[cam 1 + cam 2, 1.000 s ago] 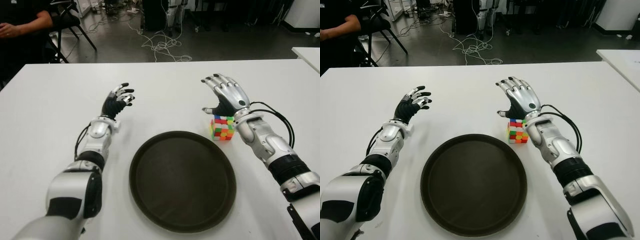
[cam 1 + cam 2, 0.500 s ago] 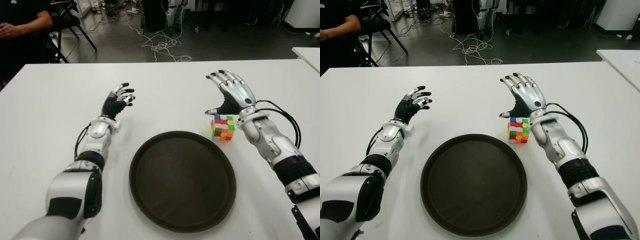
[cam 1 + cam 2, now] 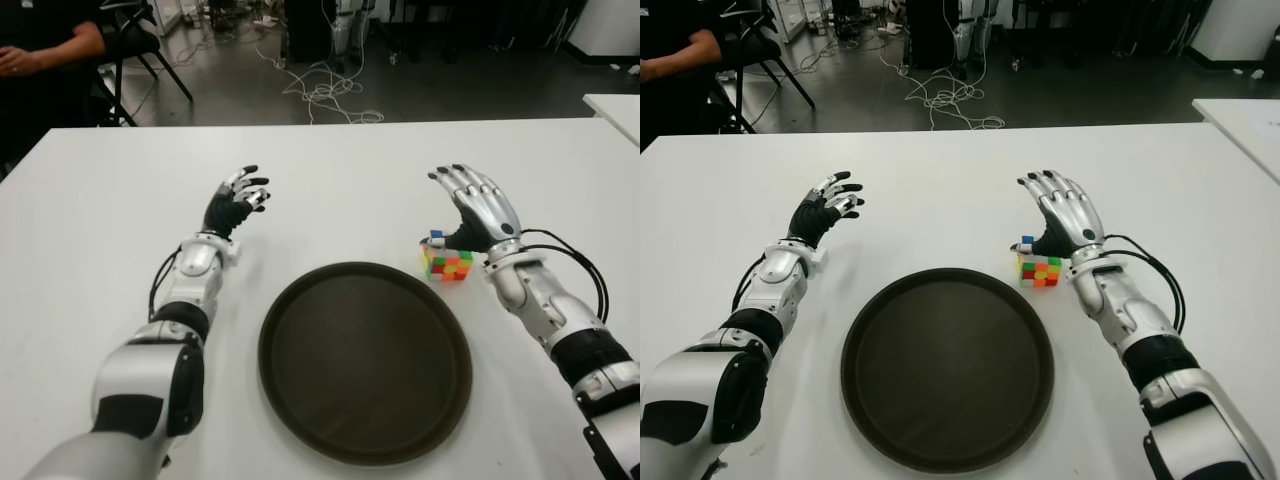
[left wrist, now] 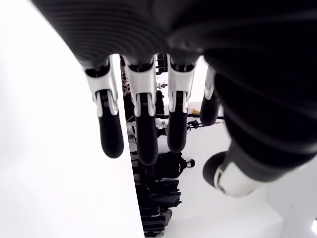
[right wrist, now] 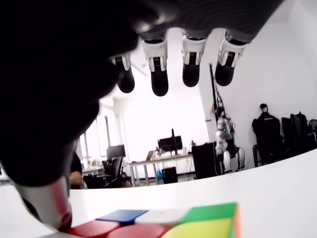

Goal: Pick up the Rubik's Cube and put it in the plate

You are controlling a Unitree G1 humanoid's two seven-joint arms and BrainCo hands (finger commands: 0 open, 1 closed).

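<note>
Right hand (image 3: 478,208) is lowering over the multicoloured Rubik's Cube (image 3: 446,261), fingers spread and grasping nothing yet. Cube is sitting on the white surface (image 3: 340,190) just beside the dark round plate (image 3: 365,360), so the grasp is coming next, while the left hand (image 3: 238,198) is hovering open left of the plate.

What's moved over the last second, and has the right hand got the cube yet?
The right hand has moved to the robot's right and come down over the Rubik's Cube, fingers spread, thumb at the cube's top. It has not closed on it; the cube sits in the same spot on the table beside the plate. The left hand, open left of the plate, hasn't moved.
</note>
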